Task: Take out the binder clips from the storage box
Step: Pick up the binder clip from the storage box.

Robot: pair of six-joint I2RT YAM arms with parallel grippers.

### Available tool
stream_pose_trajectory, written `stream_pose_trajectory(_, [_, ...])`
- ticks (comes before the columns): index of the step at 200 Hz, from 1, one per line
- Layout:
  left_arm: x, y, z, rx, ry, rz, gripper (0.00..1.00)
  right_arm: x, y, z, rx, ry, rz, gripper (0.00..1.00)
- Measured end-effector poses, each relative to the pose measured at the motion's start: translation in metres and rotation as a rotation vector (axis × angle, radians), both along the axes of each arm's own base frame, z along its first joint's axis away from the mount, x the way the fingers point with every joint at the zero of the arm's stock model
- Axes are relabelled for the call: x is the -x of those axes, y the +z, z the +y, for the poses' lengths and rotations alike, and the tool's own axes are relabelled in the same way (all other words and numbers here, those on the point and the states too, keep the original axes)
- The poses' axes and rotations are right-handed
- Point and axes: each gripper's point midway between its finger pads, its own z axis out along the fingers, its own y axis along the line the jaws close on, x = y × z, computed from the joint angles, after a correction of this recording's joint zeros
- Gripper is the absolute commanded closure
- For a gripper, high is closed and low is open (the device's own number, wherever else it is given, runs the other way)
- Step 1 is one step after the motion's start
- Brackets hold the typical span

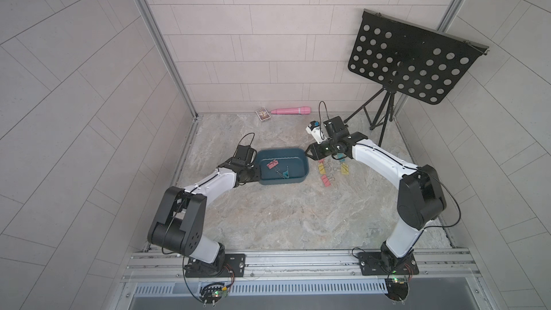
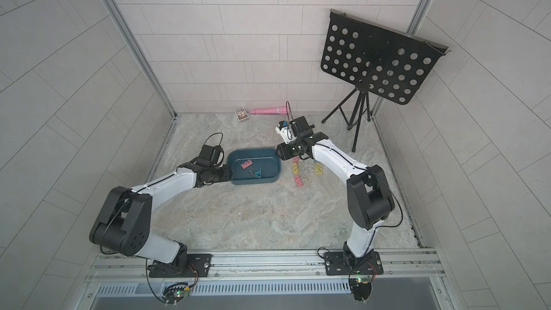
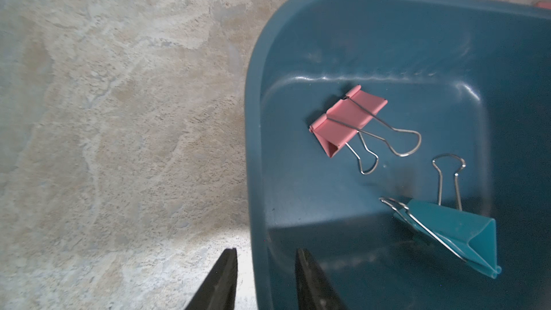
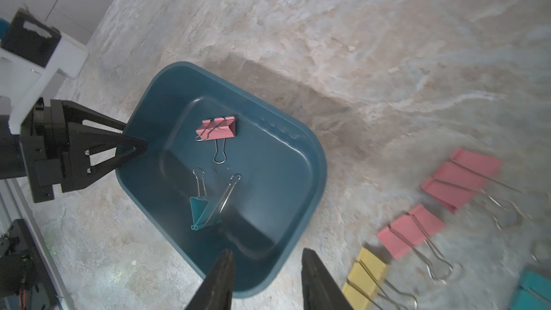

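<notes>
Marbled tabletop, tiled walls, left fingers pinching storage box (right fingers apart)

The storage box, a dark teal lidless tub with rounded corners, sits upright at the middle of both top views. Inside it lie two binder clips: a pink one flat on the floor, and a teal one propped on its side, wire loops splayed. More clips, pink, yellow and teal, lie outside, at the lower right of the right wrist view.
</notes>
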Motion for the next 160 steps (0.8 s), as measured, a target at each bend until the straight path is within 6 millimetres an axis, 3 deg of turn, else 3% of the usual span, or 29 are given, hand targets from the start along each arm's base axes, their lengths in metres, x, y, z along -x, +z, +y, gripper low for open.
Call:
stream_pose_trajectory(59, [0.000, 0.000, 0.000, 0.000, 0.000, 0.000, 0.59, -0.009, -0.033, 0.064, 0.048, 0.139, -0.003, 0.61])
stream_pose_trajectory(121, [0.000, 0.000, 0.000, 0.000, 0.000, 0.000, 0.59, -0.016, -0.036, 0.098, 0.045, 0.219, -0.078, 0.60])
stream_pose_trajectory(160, [0.000, 0.000, 0.000, 0.000, 0.000, 0.000, 0.59, -0.021, -0.049, 0.111, 0.054, 0.248, -0.088, 0.60])
